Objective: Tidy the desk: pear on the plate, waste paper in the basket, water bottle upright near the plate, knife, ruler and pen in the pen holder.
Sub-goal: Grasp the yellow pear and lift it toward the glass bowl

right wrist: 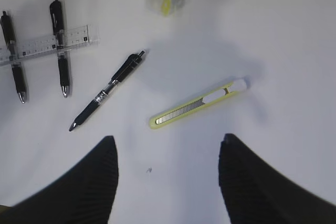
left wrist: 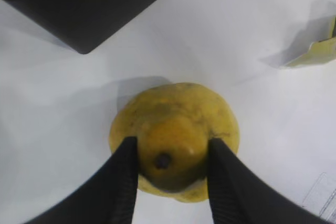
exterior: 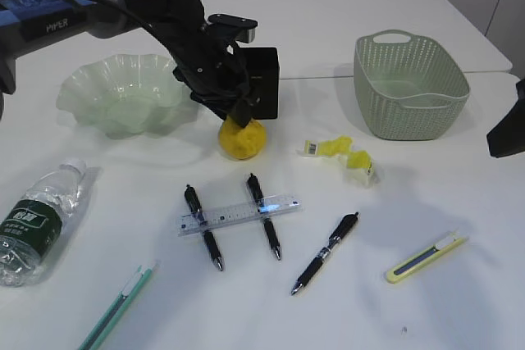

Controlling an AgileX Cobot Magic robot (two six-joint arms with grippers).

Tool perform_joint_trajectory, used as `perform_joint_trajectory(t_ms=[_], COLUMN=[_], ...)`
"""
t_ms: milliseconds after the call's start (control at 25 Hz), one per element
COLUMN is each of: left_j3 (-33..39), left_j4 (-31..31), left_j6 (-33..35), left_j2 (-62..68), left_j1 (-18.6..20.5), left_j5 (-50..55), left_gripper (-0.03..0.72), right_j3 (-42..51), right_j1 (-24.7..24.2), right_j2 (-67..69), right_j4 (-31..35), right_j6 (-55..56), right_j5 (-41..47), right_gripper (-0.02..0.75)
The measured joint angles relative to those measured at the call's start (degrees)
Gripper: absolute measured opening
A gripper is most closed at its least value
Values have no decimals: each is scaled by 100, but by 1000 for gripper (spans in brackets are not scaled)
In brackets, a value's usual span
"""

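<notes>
The pear [left wrist: 173,140] is seen on the desk [exterior: 459,202], just in front of the black pen holder [exterior: 264,79] and to the right of the green plate [exterior: 123,92], w/ the left gripper [left wrist: 170,182] brought down over it. In the left wrist view the two fingers [left wrist: 118,182] are set either side of the fruit's stem end, right against the skin; whether a firm grip has been made can't be told, since the fruit sits on the tabletop, not lifted. The step in hand is judged to be the pear pick-up, first of several. Next, a full squeeze is called for, then a lift clear of the holder's corner and a short carry leftward into the plate, w/ care that the round fruit isn't rolled out from between the fingers. Nearby, the waste paper [exterior: 344,157] is left lying to the pear's right, well short of the basket [exterior: 410,84] at the back right. The ruler [exterior: 238,215] is laid across two black pens [exterior: 203,227], a third pen [exterior: 326,253] lying apart to the right, and the yellow knife [right wrist: 197,106] is seen beyond it. The water bottle [exterior: 37,219] is lying on its side at the left edge, not yet stood up; a green pen-like item [exterior: 119,309] is at the front. The right gripper [right wrist: 168,177] is held spread wide above the knife area, empty, approx. over bare desk.
</notes>
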Motion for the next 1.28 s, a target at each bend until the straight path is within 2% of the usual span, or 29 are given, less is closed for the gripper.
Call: perform_joint_trajectory(t_ms=[600,840,1280], left_j3=[0,21,21], left_j4=[96,159,159], left_j6=[0,-36,-48], left_j2=[-71,-187,-666], left_j1=[0,0,0], left_j5=[496,1023,1105], left_gripper=[259,258,257], right_j3=[0,0,0], right_j1=[0,0,0], right_j2=[0,0,0], right_j4=[0,0,0], right_j6=[0,0,-3], right_j5=[-74,-110,-119], right_gripper=[477,478,477])
